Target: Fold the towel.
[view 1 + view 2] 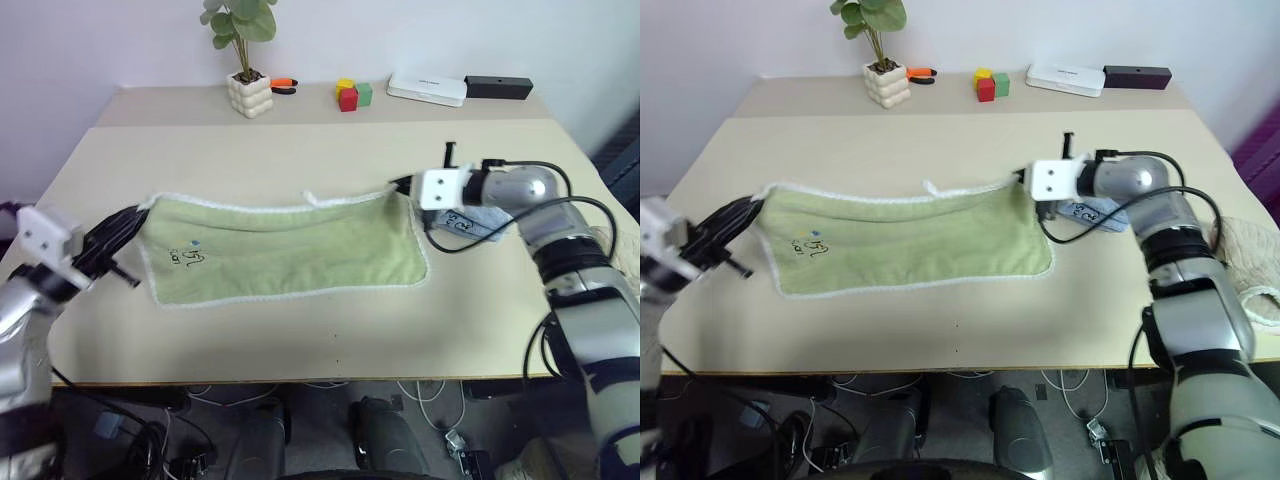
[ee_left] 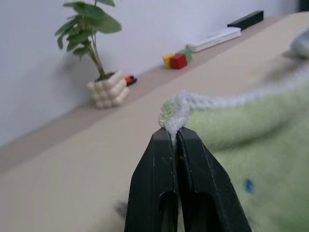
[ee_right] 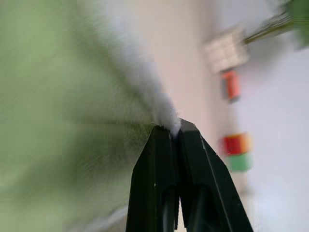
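We find the towel point(image 1: 285, 250) to be nappy terry cloth, matt, with a woolly white stitched edge. The table point(image 1: 300, 330) is smooth and matt, beige. The far white pot point(image 1: 249, 94) looks glossy and knobbly. Gripper fingers point(image 2: 176, 183) are smooth black plastic with slight sheen.

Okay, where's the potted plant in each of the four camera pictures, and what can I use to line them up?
Left eye view: potted plant at the top, left of centre, at the table's far edge.
Right eye view: at the top, left of centre.
Left wrist view: upper left, beyond the towel corner.
Right wrist view: its blurred white pot and part of its greenery, upper right.
Shared landmark: the red, yellow and green blocks beside it.
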`<state>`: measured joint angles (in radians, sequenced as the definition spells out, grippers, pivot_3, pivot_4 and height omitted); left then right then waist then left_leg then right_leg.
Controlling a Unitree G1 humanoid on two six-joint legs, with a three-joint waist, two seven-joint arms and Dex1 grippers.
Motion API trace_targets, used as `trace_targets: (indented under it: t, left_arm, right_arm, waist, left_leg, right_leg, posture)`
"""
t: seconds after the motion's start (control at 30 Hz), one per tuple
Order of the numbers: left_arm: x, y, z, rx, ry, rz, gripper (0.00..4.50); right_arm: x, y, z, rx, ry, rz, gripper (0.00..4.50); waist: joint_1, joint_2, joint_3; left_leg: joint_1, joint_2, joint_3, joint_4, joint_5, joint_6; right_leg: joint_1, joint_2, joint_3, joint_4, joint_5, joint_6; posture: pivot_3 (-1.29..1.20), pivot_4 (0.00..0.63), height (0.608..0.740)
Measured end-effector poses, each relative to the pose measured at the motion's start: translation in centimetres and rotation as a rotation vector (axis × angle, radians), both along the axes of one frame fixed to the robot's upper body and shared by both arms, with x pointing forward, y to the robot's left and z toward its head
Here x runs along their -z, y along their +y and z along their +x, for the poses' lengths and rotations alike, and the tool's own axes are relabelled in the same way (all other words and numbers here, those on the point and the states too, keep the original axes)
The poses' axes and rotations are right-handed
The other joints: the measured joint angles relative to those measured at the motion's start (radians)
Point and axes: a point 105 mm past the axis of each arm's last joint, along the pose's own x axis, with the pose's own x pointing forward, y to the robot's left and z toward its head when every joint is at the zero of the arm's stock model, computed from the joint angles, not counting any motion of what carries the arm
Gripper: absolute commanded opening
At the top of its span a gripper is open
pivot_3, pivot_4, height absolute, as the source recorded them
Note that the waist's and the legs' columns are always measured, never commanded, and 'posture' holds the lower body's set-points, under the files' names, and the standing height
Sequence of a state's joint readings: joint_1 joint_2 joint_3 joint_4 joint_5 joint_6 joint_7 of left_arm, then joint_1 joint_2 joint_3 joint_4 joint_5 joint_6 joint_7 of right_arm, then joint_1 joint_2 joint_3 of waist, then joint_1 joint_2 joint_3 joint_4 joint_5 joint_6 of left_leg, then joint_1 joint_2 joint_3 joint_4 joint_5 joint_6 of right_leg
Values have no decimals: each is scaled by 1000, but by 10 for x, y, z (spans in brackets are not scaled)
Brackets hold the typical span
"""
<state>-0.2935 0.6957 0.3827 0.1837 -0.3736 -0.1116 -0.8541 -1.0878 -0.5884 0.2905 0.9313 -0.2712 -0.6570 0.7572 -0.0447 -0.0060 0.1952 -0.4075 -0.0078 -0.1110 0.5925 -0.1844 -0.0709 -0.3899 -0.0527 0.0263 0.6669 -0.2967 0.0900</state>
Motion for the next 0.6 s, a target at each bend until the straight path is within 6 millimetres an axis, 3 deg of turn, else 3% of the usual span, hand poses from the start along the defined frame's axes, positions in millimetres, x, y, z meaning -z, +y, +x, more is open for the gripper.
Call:
trace_targets:
  t: [0.17, 0.27, 0.33, 0.4, 0.53, 0.6]
  left_arm:
    - [-30, 6, 57, -91, -94, 74, 0]
    - [-66, 11, 79, -171, -176, 112, 0]
    - [-98, 15, 80, -218, -269, 136, 0]
    - [-118, 21, 76, -239, -329, 154, 0]
    - [-111, 34, 60, -186, -314, 206, 0]
    - [-93, 37, 54, -135, -270, 200, 0]
  right_arm:
    - [-25, 14, 33, 176, -140, 74, 33]
    - [-55, 14, 45, 283, -308, 65, 33]
    - [-78, 14, 48, 323, -419, 71, 33]
    - [-94, 10, 47, 345, -496, 75, 33]
    - [-105, -13, 43, 362, -550, 42, 33]
    - [-91, -15, 40, 313, -497, 14, 33]
  waist:
    - [2, -1, 1]
    - [0, -2, 1]
    - [-3, -2, 1]
    - [-10, -2, 1]
    - [-23, -1, 1]
    - [-28, -1, 1]
  left_leg:
    - [-5, 0, -1, -1, 1, -2]
    - [-15, -1, -1, -1, 3, -4]
    - [-20, -1, 0, -2, 7, -11]
    - [-20, -1, 1, -4, 7, -11]
    - [-19, -1, 1, -7, 5, -8]
    - [-17, 0, 1, -6, 5, -8]
  right_leg:
    - [-6, 0, 0, 0, 3, 3]
    - [-16, 0, 0, 2, 3, 4]
    - [-23, 0, 1, 3, 3, 4]
    - [-23, 0, 1, 2, 3, 5]
    - [-23, 0, 1, 1, 3, 5]
    - [-20, 0, 1, 2, 3, 5]
  posture:
    - [0, 150, 740]
    - [0, 150, 740]
    - [0, 150, 740]
    - [0, 150, 740]
    - [0, 150, 740]
    - [0, 150, 740]
